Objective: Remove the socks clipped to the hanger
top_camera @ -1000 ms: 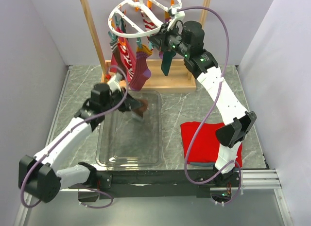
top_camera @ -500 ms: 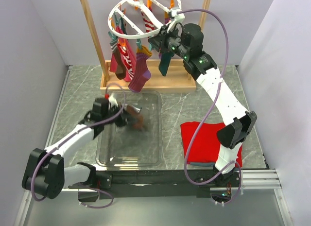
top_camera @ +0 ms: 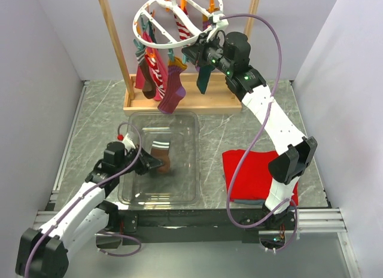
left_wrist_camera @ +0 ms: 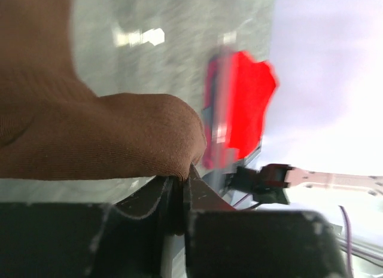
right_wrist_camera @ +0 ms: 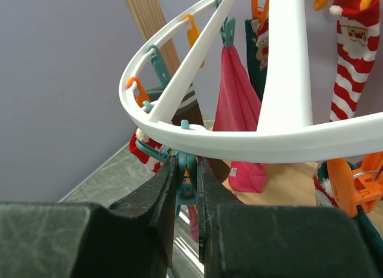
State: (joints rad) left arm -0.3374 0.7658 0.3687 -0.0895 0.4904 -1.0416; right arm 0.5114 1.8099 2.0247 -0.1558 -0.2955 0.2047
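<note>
The left tool [top_camera: 153, 164] hangs low in the clear plastic bin [top_camera: 192, 170] on the desk [top_camera: 99, 110], starting to open on the edge of a brown sock [top_camera: 161, 159] that lies in the bin. The right tool [right_wrist_camera: 187, 165] is raised to the white round hanger [right_wrist_camera: 269, 140] on the wooden stand [top_camera: 114, 39], its fingers pressed on either side of a teal clip [right_wrist_camera: 187, 185] under the ring. Clipped to the hanger are a magenta-purple sock [top_camera: 172, 91], a dark teal sock [top_camera: 204, 79] and a red-and-white striped sock [right_wrist_camera: 353, 63]. A red folded cloth [top_camera: 254, 170] lies beside the bin.
</note>
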